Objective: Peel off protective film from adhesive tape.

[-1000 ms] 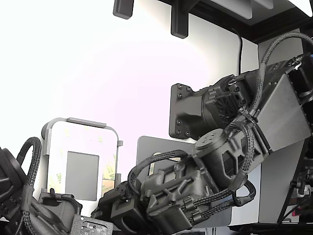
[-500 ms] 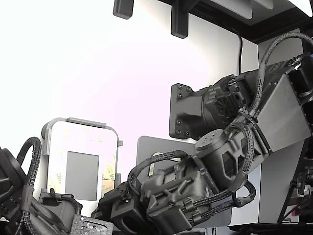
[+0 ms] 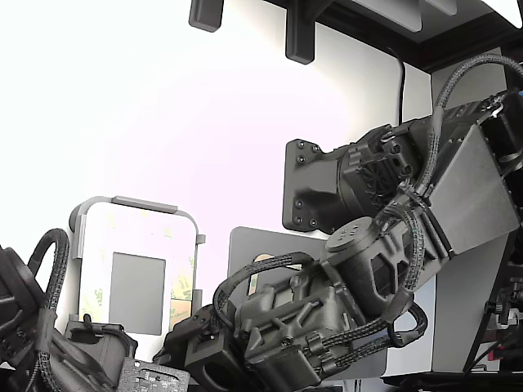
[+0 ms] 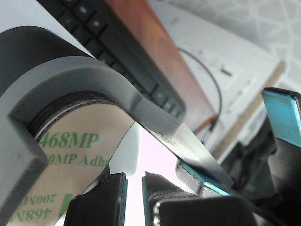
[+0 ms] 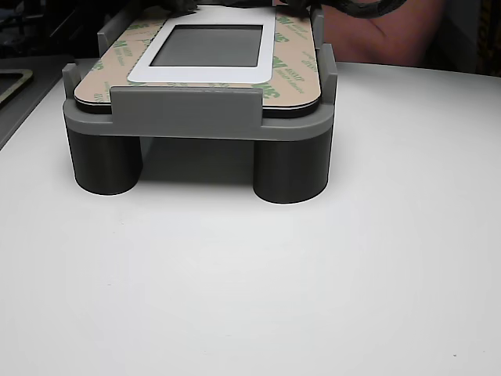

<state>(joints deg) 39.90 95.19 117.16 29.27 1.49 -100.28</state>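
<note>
The film lay flat on the panel, seated in a grey holder on the desk, presumably to steady it. The claw hovered close, its tips slightly parted, gripping nothing.

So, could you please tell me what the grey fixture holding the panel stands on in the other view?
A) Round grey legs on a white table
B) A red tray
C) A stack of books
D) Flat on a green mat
A: in the other view the grey fixture rests on round grey legs that stand on the white table, with the film-faced panel seated on top.
</note>
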